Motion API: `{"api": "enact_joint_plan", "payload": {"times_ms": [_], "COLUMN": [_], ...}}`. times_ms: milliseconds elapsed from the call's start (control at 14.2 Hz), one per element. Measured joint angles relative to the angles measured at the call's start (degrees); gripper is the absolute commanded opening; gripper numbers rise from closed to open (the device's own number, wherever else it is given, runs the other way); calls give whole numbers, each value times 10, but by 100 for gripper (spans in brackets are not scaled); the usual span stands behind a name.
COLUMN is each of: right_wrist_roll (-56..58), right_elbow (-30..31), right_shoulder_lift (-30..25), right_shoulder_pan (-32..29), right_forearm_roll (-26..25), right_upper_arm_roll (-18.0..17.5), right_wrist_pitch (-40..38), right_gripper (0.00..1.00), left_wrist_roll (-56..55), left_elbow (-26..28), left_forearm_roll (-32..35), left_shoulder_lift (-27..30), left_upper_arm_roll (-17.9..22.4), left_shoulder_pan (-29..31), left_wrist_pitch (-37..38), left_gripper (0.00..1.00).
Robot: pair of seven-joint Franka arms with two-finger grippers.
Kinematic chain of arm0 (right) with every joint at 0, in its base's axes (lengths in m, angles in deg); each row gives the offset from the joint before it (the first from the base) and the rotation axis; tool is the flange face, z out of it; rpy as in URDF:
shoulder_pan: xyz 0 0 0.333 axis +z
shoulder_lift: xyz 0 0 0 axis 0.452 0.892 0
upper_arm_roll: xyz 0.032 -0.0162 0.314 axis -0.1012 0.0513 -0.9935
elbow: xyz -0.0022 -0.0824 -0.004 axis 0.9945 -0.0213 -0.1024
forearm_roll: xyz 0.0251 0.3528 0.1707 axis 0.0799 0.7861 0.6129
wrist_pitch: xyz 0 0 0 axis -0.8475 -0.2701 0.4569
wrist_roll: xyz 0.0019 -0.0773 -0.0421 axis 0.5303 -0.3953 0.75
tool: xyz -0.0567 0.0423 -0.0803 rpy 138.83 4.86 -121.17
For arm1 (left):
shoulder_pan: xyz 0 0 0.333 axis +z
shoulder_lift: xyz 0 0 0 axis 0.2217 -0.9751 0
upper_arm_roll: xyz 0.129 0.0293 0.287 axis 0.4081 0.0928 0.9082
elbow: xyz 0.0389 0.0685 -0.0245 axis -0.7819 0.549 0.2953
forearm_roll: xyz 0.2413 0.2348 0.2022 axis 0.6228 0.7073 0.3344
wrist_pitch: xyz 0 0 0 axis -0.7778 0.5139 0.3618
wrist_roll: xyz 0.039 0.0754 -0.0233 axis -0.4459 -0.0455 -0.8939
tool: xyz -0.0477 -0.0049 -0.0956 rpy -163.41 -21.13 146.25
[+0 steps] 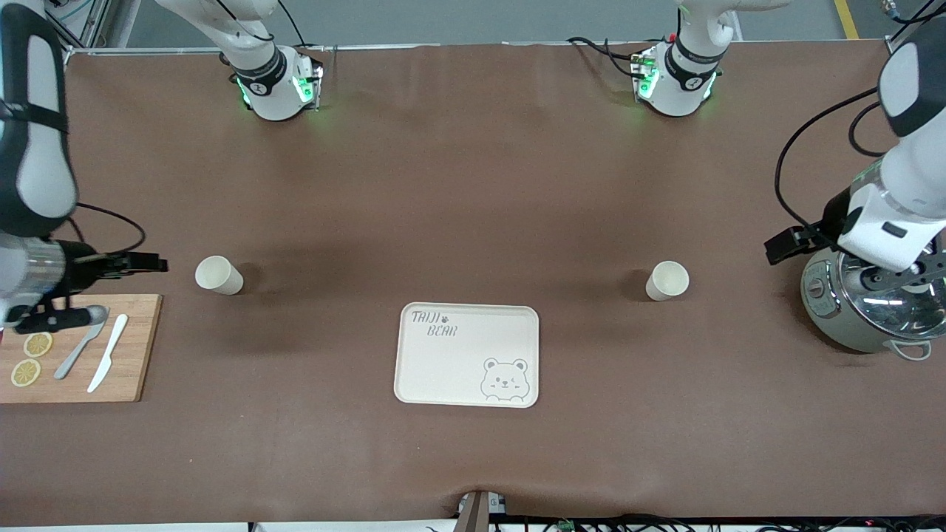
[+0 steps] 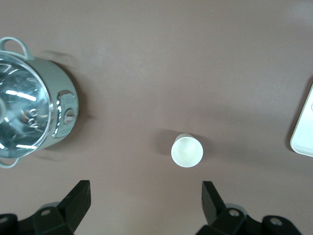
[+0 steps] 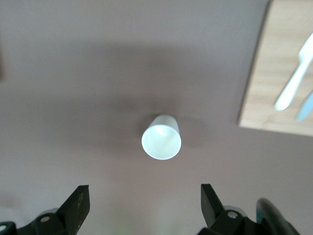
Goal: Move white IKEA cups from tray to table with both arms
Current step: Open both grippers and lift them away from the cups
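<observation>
Two white IKEA cups stand upright on the brown table, apart from the tray. One cup (image 1: 219,275) (image 3: 161,138) is toward the right arm's end, beside the cutting board. The other cup (image 1: 667,281) (image 2: 187,151) is toward the left arm's end, beside the pot. In the right wrist view my right gripper (image 3: 145,196) hangs high over the table, open and empty, short of its cup. My left gripper (image 2: 146,193) is likewise open and empty, above bare table between the pot and its cup. The right arm (image 1: 37,185) is over the cutting board and the left arm (image 1: 902,214) over the pot.
A cream bear-print tray (image 1: 467,355) lies between the cups, nearer the front camera. A wooden cutting board (image 1: 133,347) with knives and lemon slices is at the right arm's end. A pot with a glass lid (image 1: 872,310) (image 2: 29,117) stands at the left arm's end.
</observation>
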Motion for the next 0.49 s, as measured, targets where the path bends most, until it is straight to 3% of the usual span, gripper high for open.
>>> {"api": "enact_joint_plan", "payload": {"times_ms": [212, 494], "right_wrist_roll": [0, -52], "right_elbow": [-70, -78], "right_shoulder_lift": [-5, -65], "right_shoulder_pan": [18, 42], "right_forearm_roll": [0, 0], "right_upper_arm_roll": [-3, -3], "right_wrist_pitch": [-18, -68], "right_gripper": [100, 100], "left_wrist_roll": [0, 3], "left_elbow": [-15, -16], "left_forearm_roll": [0, 0], "left_shoulder_lift": [21, 66], "left_upper_arm_roll": [1, 1], "left_shoulder_pan": [5, 9], "left_wrist_pitch": [17, 63], "left_gripper": [100, 100]}}
